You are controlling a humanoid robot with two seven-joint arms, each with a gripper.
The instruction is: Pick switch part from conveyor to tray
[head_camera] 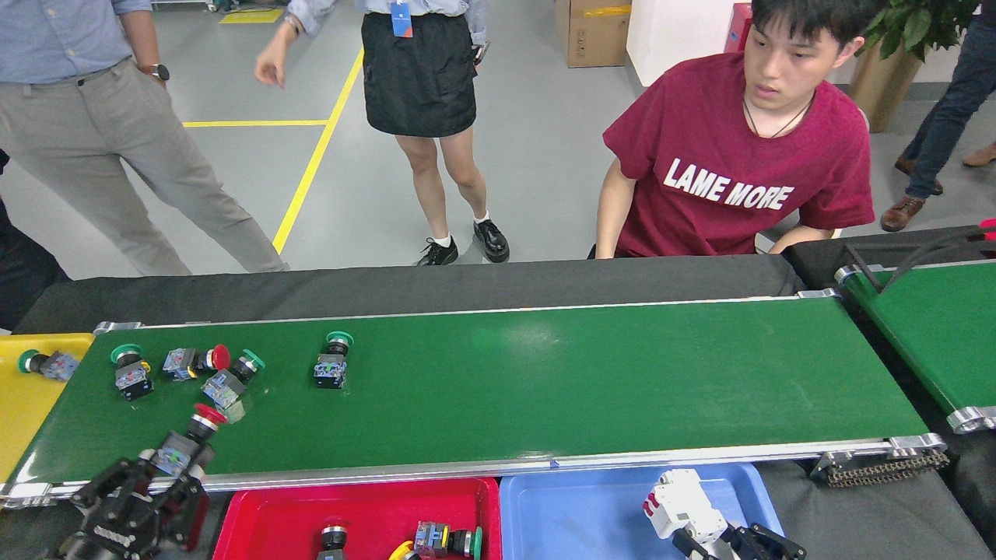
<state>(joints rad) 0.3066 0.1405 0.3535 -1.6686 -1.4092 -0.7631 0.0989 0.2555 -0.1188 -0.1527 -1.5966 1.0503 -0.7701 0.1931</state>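
You see the conveyor running across the middle of the frame. Three switch parts cluster on its left end, with a fourth switch part apart to their right. At lower left, the left gripper meets another switch part at the belt's near edge. Along the bottom edge two trays sit side by side: the left tray holds parts, the right tray lies beside the right gripper. A third tray at far left holds one part. A second belt sits at the right edge.

conveyor rt: clear | lt: switch parts crowd
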